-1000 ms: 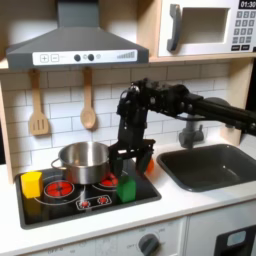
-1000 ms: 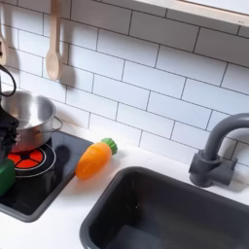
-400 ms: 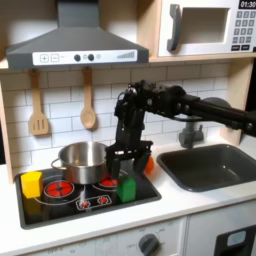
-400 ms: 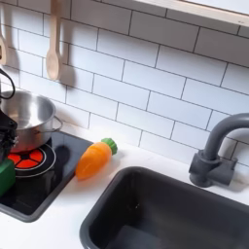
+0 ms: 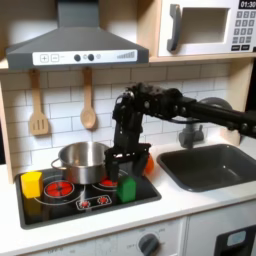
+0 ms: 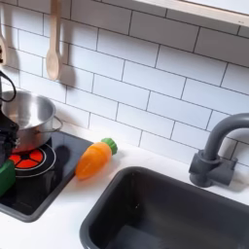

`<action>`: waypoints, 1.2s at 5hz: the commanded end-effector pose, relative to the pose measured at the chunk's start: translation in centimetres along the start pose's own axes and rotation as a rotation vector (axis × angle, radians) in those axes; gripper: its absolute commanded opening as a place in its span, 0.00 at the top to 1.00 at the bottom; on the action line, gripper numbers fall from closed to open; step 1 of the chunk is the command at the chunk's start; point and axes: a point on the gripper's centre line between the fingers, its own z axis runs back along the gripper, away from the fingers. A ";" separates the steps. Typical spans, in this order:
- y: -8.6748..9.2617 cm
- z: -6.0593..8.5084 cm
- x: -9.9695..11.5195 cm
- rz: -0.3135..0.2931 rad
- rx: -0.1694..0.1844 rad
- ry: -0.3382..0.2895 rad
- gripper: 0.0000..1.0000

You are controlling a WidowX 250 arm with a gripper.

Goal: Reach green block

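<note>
- While the small bright green upright toy block (image 5: 127,188) stands on the black toy hob's (image 5: 60,208) front part, toward the first exterior view's right, the black gripper (image 5: 124,168) hangs directly over it, jaws spread and empty, fingertips reaching down close to the block's top.
- In the second exterior view a sliver of that green block (image 6: 6,176) shows at the left edge.
- Compared with a second ago, the arm has drifted a little toward the first exterior view's left and now sits more squarely above the block; the block itself has not moved.
- That suggests the reach is almost complete; a short straight descent would put the fingers on either side of it.
- Behind the block sits a round steel pot (image 5: 83,160) on the hob's back burner, close enough to be clipped if the arm swings further toward it.
- At the hob's far left edge stands a small yellow block (image 5: 32,183), well apart.
- An orange carrot-shaped toy (image 6: 91,160) lies between hob and dark sink (image 6: 209,197).
</note>
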 end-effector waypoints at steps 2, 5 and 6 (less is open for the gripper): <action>-1.3 -1.0 0.6 -0.025 -0.005 0.003 0.00; -1.7 -2.8 0.5 -0.021 -0.008 0.037 0.00; -1.8 -3.5 0.5 -0.015 -0.008 0.055 0.00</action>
